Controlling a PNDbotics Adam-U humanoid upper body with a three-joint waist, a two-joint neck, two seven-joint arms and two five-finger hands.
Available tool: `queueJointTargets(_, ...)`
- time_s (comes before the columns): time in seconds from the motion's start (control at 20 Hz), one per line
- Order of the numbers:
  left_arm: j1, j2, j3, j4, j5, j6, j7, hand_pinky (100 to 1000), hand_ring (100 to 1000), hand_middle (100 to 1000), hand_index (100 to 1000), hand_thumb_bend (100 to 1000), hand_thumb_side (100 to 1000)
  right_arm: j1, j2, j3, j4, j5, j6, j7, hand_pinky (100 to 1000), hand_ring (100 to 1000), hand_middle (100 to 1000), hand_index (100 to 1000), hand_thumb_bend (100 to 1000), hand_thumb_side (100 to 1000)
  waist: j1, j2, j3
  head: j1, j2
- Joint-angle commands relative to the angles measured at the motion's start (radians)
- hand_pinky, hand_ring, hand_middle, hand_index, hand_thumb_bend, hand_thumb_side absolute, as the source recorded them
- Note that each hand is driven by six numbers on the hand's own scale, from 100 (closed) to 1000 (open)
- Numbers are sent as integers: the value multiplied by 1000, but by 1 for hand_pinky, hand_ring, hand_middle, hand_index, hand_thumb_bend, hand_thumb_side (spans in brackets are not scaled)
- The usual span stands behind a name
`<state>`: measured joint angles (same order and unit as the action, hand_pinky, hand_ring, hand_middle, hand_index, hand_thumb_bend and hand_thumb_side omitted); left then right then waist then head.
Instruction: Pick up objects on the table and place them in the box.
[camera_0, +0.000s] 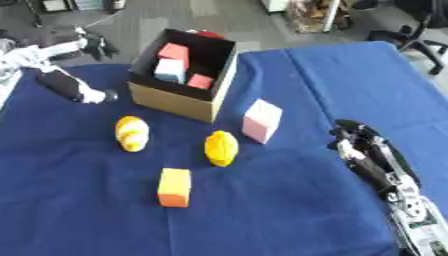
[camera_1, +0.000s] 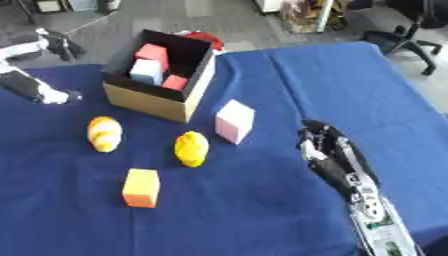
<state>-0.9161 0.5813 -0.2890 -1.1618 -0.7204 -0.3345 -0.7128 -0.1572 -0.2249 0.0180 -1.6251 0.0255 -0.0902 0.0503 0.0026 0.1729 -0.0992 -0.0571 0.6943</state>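
An open cardboard box (camera_0: 179, 99) with a black inside stands at the back left of the blue table. It holds a red block (camera_0: 173, 51), a pale block (camera_0: 170, 70) and a smaller red block (camera_0: 200, 81). On the cloth in front lie a pink block (camera_0: 262, 121), a yellow round object (camera_0: 221, 148), a yellow-orange object (camera_0: 131, 133) and an orange block (camera_0: 174, 187). My right hand (camera_0: 360, 147) hovers at the right, fingers relaxed and empty, right of the pink block. My left hand (camera_0: 94, 95) hovers left of the box, its end too small to read.
The blue cloth (camera_0: 289, 210) covers the table, with a fold line running down its right half. Grey floor, an office chair (camera_0: 418, 37) and clutter lie beyond the far edge. Something red (camera_1: 203, 37) shows just behind the box.
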Motion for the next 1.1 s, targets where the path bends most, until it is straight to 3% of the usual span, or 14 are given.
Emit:
queueJointTargets(0.05, -10, 4, -17, 28, -37, -6, -34, 811, 747, 756, 901, 523, 520, -6, -19, -6, -10, 7, -2, 3, 740, 617, 669, 815, 100, 402, 3, -27, -1, -5, -1)
queueJointTargets(0.55, -30, -104, -28, 181, -216, 27, 39, 810, 750, 764, 913, 567, 536, -7, -17, -5, -7, 4, -2, 5, 740, 618, 669, 815, 100, 402, -1, -27, -4, -4, 1)
queueJointTargets(0.9, -29, -149, -9, 257, -294, 43, 151, 802, 739, 754, 907, 518, 426, -9, -16, -4, -6, 3, -2, 6, 740, 618, 670, 815, 100, 402, -3, -25, -5, -6, 1)
queueJointTargets(1.0, -27, -159, -8, 269, -296, 44, 180, 787, 717, 730, 882, 480, 364, -10, -15, -3, -6, 3, -3, 7, 740, 618, 670, 815, 100, 402, -4, -25, -5, -5, 0)
queueJointTargets(1.05, -26, -163, -8, 273, -296, 46, 193, 767, 678, 683, 832, 401, 246, -10, -15, -3, -6, 3, -3, 7, 740, 618, 670, 815, 100, 402, -4, -25, -5, -5, 0)
queueJointTargets(1.1, -24, -165, -7, 274, -292, 50, 210, 758, 661, 661, 815, 379, 215, -10, -15, -3, -6, 3, -2, 7, 740, 618, 670, 815, 100, 402, -4, -25, -5, -6, -1)
